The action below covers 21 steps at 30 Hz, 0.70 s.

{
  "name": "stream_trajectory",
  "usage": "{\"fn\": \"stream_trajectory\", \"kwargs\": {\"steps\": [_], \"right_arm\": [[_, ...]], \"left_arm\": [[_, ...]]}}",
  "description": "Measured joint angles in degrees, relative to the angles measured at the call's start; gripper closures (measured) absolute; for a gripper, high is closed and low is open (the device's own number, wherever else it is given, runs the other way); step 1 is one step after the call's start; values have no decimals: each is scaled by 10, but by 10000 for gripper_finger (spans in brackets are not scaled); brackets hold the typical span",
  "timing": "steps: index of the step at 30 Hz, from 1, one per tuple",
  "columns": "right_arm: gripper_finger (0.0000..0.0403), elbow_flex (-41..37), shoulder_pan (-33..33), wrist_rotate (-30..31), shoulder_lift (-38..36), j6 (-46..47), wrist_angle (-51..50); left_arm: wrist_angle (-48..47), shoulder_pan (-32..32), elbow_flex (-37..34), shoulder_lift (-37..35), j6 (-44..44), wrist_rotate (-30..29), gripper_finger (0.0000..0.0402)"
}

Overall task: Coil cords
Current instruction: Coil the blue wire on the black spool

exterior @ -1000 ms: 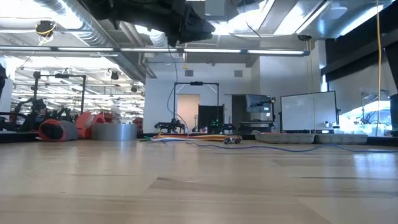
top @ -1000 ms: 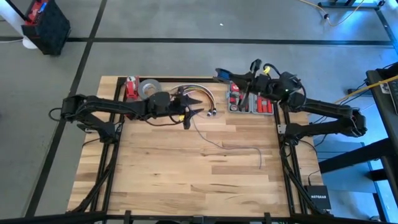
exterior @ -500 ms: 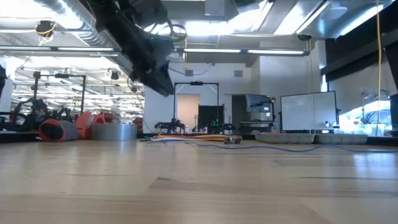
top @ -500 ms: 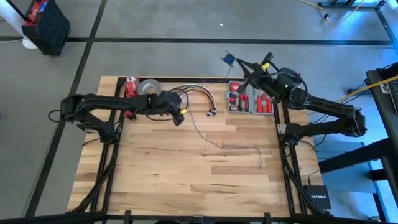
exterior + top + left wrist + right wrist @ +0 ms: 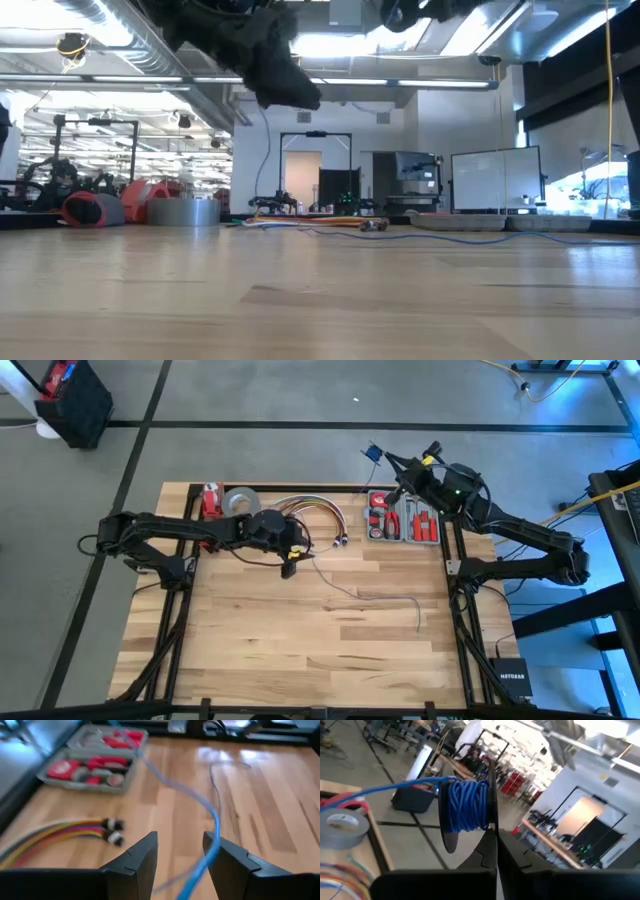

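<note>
The cord is a thin bluish wire. One stretch lies slack on the table [image 5: 362,595]. From there it rises past my left gripper [image 5: 290,563] toward my right gripper [image 5: 385,460]. My left gripper hovers above the table's middle, fingers open [image 5: 180,840], and the cord [image 5: 214,817] passes between them close to one finger. My right gripper [image 5: 495,837] is up beyond the table's far edge, shut beside a blue coil of the cord [image 5: 466,805], which also shows in the high view [image 5: 372,455]. My left gripper: the cord runs through its open gap next to one finger [image 5: 225,860]; I cannot tell whether it touches. My right gripper is shut on a thin dark upright piece [image 5: 491,795] that carries the blue coil; the coil is lifted clear, and the cord leads off it in a slack curve.
An open grey tool case with red tools [image 5: 404,522] stands at the far right. An arched bundle of orange, red and white cables [image 5: 318,508] lies at the far middle. A grey tape roll [image 5: 238,501] and a red object [image 5: 211,500] are at the far left.
My left gripper has drawn back toward the table's left, then come toward the near edge, and has turned. My right gripper has sunk a little and gone past the far edge with the blue coil.
</note>
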Motion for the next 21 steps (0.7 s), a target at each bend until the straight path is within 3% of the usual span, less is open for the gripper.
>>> {"fn": "stream_trajectory", "kwargs": {"steps": [3,6,11,13,15,18,21], "right_arm": [[402,-13,-9,-18,0,25,0],[402,-29,-15,-40,0,51,0],[402,-68,-14,-77,0,73,13],[402,-89,-14,-77,0,74,30],[402,-107,-15,-71,0,74,52],[402,-124,-22,-73,0,74,72],[402,-130,-22,-96,0,79,72]], "left_arm": [[-2,10,0,0,-18,-73,249],[-67,27,0,0,-85,-146,249],[-169,57,0,0,-179,-153,249],[-195,61,0,0,-220,-146,249],[-195,60,0,0,-221,-93,249],[-129,38,0,0,-153,-12,249],[-62,20,0,-2,-90,1,249]]}}
